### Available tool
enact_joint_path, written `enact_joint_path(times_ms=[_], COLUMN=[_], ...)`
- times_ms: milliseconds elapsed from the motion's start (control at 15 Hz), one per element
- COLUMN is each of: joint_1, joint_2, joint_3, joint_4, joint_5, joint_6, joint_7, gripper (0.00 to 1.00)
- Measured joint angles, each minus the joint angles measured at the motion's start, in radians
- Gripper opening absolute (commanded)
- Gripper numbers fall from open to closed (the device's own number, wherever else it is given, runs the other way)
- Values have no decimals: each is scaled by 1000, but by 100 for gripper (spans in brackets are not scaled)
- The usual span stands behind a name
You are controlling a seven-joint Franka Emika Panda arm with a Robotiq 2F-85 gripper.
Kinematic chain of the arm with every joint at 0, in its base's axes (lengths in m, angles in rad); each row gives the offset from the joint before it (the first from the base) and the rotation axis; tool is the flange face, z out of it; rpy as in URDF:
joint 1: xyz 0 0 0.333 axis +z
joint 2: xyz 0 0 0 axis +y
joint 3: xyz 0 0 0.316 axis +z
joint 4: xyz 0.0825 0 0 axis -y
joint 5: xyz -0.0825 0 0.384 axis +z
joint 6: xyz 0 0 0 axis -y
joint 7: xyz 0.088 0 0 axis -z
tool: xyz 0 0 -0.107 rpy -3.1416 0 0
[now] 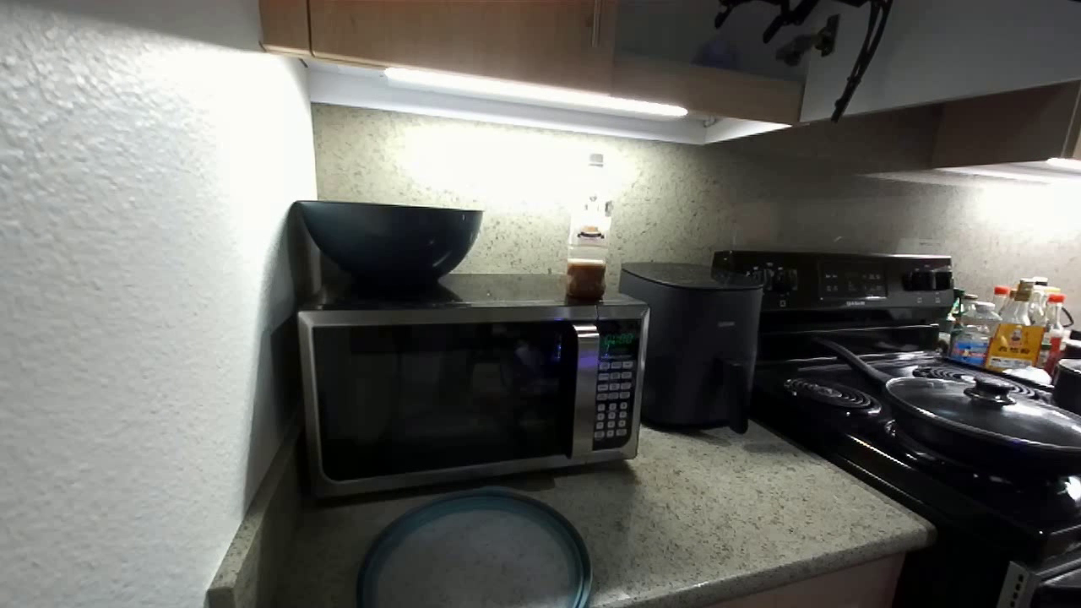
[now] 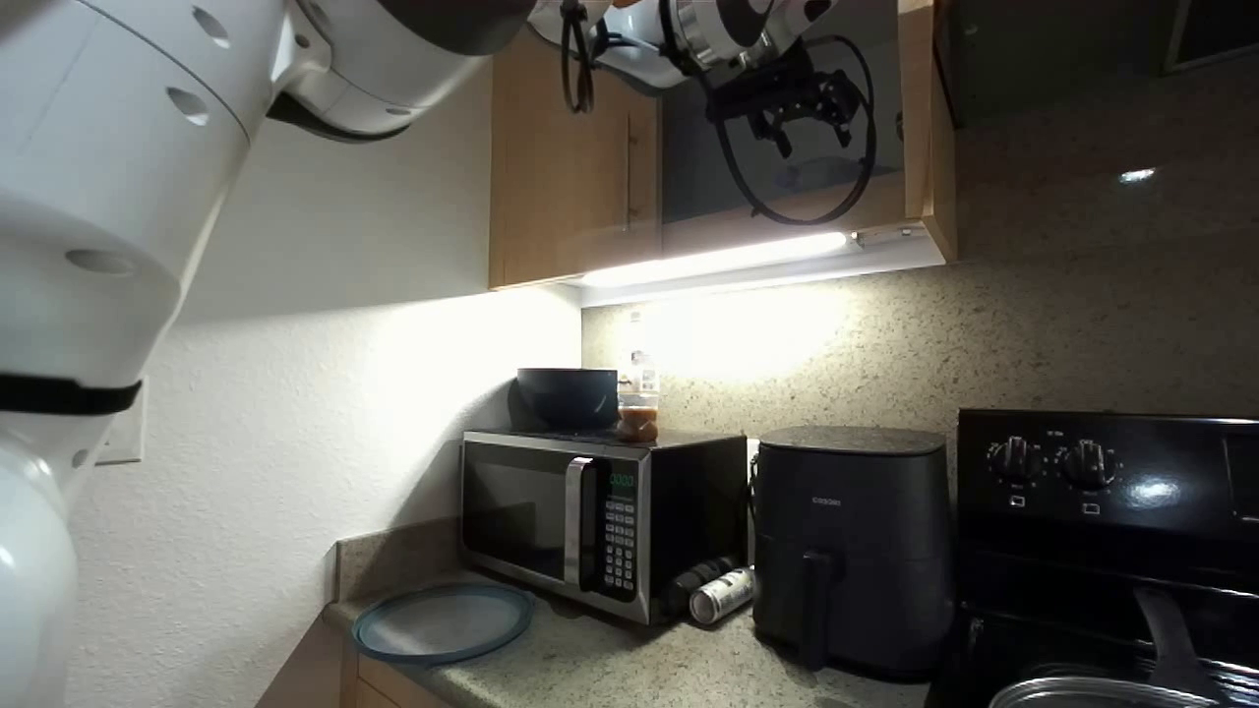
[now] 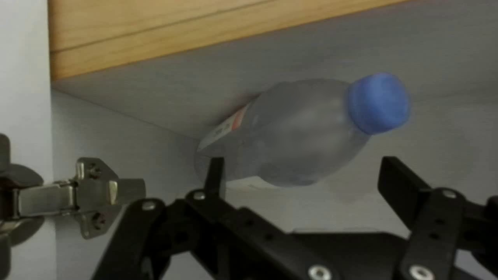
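Note:
My gripper [image 3: 302, 171] is open, with its black fingers spread wide and nothing held between them. Ahead of it in the wrist view is a clear plastic bottle [image 3: 303, 120] with a blue cap [image 3: 379, 103] and a partly seen label, inside a grey-white cabinet. The left finger overlaps the bottle's lower end in the picture; I see no clear contact. Whether the bottle stands or lies is hard to tell. In both exterior views the gripper [image 2: 814, 140] [image 1: 745, 25] is high up at the open wall cabinet [image 2: 929, 128], where a faint bluish shape [image 1: 718, 53] shows.
A metal hinge [image 3: 97, 192] and wooden edge [image 3: 218, 37] border the cabinet opening. Below are a microwave [image 1: 448, 397] bearing a dark bowl [image 1: 388, 241] and a bottle of brown liquid [image 1: 587, 253], an air fryer [image 2: 851, 541], a stove with a lidded pan [image 1: 988, 418], and a teal-rimmed disc [image 2: 443, 654].

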Motion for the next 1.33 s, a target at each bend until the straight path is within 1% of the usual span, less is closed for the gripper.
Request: enact_joint_path(times_ms=[200,467,667,933,1000,1067,1333], joint_1=[11,27,31,32,32,32,32], joint_2=[0,2,7,17,21,26,49], joint_3=[11,16,16,14,14,13,9], joint_4=[28,37,38,54,61,69,97], joint_5=[0,0,0,-1,-1,-1,-1], joint_6=[1,-15,-67,-175,-199,-219,-268], joint_7=[0,0,0,1,1,1,1], gripper=[100,100,100,100,93,74,46])
